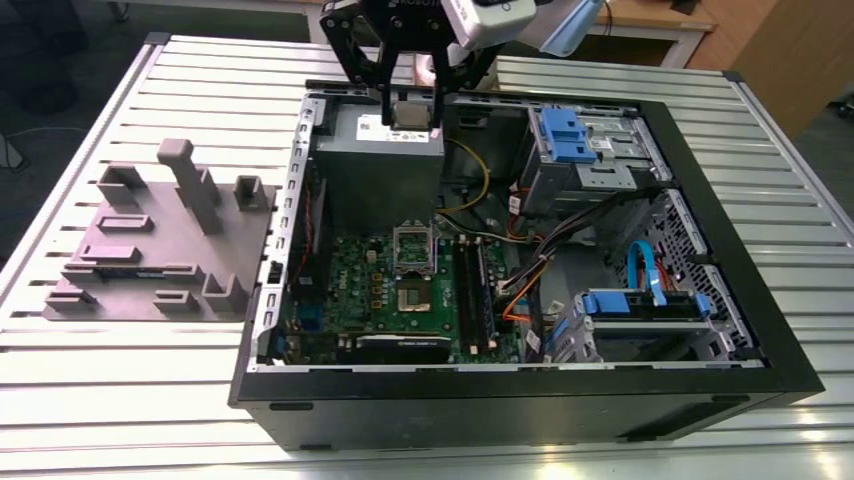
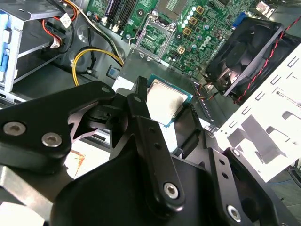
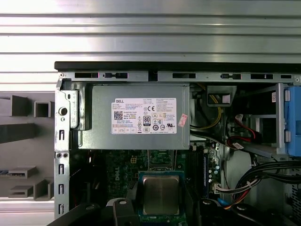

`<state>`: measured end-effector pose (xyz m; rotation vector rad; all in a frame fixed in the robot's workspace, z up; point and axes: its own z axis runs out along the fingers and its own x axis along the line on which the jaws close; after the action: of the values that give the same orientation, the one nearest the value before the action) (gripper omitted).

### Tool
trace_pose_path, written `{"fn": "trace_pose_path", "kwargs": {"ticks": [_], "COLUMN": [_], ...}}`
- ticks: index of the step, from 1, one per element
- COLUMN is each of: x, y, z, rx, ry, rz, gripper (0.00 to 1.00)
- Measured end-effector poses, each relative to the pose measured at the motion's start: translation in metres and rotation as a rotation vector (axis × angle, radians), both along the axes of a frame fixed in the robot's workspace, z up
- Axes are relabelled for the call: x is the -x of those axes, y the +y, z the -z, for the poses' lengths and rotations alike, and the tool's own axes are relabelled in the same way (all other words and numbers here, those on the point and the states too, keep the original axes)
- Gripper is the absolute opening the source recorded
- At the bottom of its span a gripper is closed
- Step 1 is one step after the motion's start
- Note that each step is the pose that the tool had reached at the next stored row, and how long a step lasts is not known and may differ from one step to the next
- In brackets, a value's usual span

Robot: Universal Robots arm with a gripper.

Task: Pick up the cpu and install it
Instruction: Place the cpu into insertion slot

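Right now the jaws are clamped on the cpu (image 3: 161,194) by two opposite edges, holding it above the power supply (image 1: 380,150) inside the open computer case (image 1: 534,400). To my eye the worry is that thin grip: a jolt could let the chip slip and drop onto the power supply or the motherboard (image 1: 380,290) just beyond it. The open socket (image 1: 415,290) lies on that board, and a crooked or wrongly turned approach would likely harm its contacts. Yellow wires (image 2: 96,54) loop beside the power supply and a fan (image 2: 244,52) sits near it; either could catch the broad black linkage. The grey fixture (image 1: 160,240) stands on the desk (image 1: 134,400), well apart from the power supply.
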<state>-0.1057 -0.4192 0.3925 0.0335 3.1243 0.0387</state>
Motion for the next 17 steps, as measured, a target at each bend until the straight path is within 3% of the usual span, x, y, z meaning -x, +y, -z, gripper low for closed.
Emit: {"fn": "trace_pose_path", "kwargs": {"ticks": [6, 9, 12, 14, 17], "x": [0.0, -0.0002, -0.0001, -0.0002, -0.0002], "y": [0.0, 0.0, -0.0004, -0.0024, -0.0096], "z": [0.0008, 0.0037, 0.0065, 0.0081, 0.0117], "rx": [-0.0003, -0.0001, -0.0002, 0.0001, -0.0001], "ry": [0.0005, 0.0079, 0.0089, 0.0091, 0.0091], "rz": [0.0, 0.005, 0.02, 0.025, 0.027], "gripper": [0.47, 0.47, 0.47, 0.47, 0.47]}}
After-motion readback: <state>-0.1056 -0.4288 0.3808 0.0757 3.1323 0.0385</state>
